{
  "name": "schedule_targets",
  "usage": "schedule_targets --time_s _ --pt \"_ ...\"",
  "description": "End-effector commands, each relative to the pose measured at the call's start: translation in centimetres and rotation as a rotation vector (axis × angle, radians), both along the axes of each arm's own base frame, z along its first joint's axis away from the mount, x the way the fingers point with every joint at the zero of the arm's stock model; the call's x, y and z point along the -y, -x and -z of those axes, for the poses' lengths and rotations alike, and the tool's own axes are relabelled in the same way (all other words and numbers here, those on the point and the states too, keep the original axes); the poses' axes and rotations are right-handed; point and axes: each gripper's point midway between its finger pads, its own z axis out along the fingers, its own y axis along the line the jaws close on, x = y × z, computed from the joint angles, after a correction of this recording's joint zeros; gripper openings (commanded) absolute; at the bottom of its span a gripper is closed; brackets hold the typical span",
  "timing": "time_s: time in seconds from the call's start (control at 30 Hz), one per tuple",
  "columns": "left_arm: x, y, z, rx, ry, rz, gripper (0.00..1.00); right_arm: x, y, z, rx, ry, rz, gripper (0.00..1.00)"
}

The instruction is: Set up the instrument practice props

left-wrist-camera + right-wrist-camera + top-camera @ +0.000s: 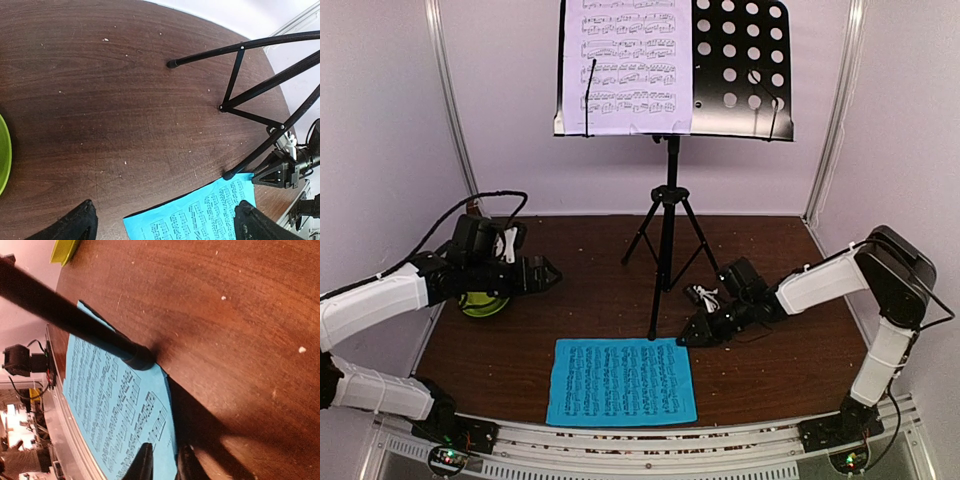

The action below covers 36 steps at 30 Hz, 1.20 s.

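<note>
The black perforated music stand stands on its tripod at the back middle. A white music sheet rests on its left half. A cyan music sheet lies flat near the front edge, one tripod foot touching its far right corner. My right gripper is low at that sheet's right edge. In the right wrist view its fingers straddle the edge of the cyan sheet with a narrow gap between them. My left gripper hovers wide open and holds nothing. The left wrist view shows the cyan sheet between the tips of the left gripper.
A lime-green bowl sits under the left arm at the table's left side, its rim showing at the left wrist view's edge. Tripod legs spread across the middle of the table. White walls close in the sides and back.
</note>
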Motion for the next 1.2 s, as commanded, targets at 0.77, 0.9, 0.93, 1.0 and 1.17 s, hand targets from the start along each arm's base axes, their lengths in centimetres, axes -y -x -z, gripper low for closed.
schedule_targets --time_s 0.77,0.9,0.93,1.0,1.17 --pt "1.0 1.9 -0.1 0.042 0.058 0.104 0.98 0.7 5.7 -14.0 0.647 -0.071 -0.286 0.00" --pt "1.2 2.3 0.1 0.064 0.063 0.133 0.98 1.5 6.7 -17.1 0.830 -0.081 -0.342 0.00" --pt "1.3 2.4 0.1 0.077 0.073 0.146 0.98 1.8 6.9 -17.8 0.867 -0.081 -0.350 0.00" --pt "1.8 2.9 -0.3 0.123 0.106 0.184 0.98 2.3 7.2 -18.8 0.923 -0.080 -0.362 0.00" --pt "2.7 4.2 -2.4 0.287 0.162 0.280 0.98 3.5 7.9 -20.7 1.024 -0.058 -0.390 0.00"
